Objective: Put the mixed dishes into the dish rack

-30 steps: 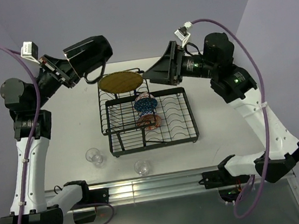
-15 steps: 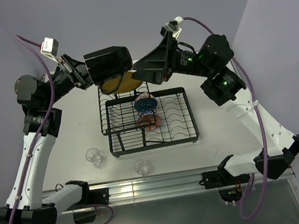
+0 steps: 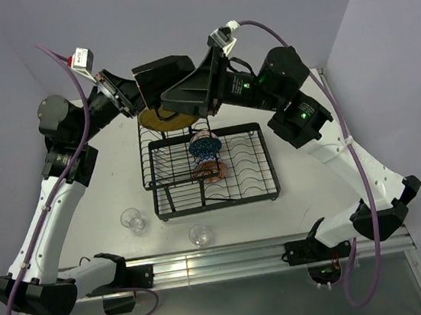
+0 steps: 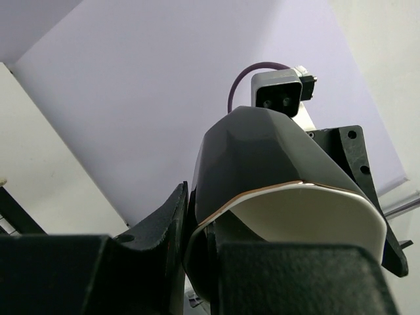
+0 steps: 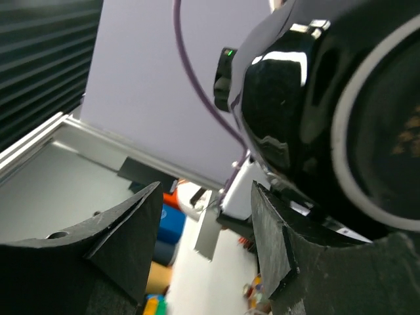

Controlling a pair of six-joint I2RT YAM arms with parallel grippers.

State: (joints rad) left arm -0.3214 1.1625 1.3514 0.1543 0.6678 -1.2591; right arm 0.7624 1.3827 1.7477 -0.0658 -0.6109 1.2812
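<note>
My left gripper [image 3: 140, 85] is shut on the rim of the black mug with cream inside [image 3: 163, 74], held in the air above the back of the dish rack [image 3: 272, 173]. In the left wrist view the mug [image 4: 262, 164] fills the middle and right of the frame, its wall pinched in my left gripper [image 4: 197, 256]. My right gripper [image 3: 175, 97] is open and empty beside the mug, which shows glossy at its right finger [image 5: 295, 125]. The yellow plate [image 3: 161, 120] stands in the raised section, partly hidden. The blue bowl [image 3: 205, 145] and the orange-red bowl [image 3: 213, 172] stand in the rack's slots.
Two clear glass cups stand on the table in front of the rack, one at the left [image 3: 133, 219] and one nearer the front edge [image 3: 200, 235]. Both arms cross above the rack's back. Walls close in behind and at the right.
The left arm has carried the mug to the right, over the back of the rack. The right gripper has swung left and up to meet it.
</note>
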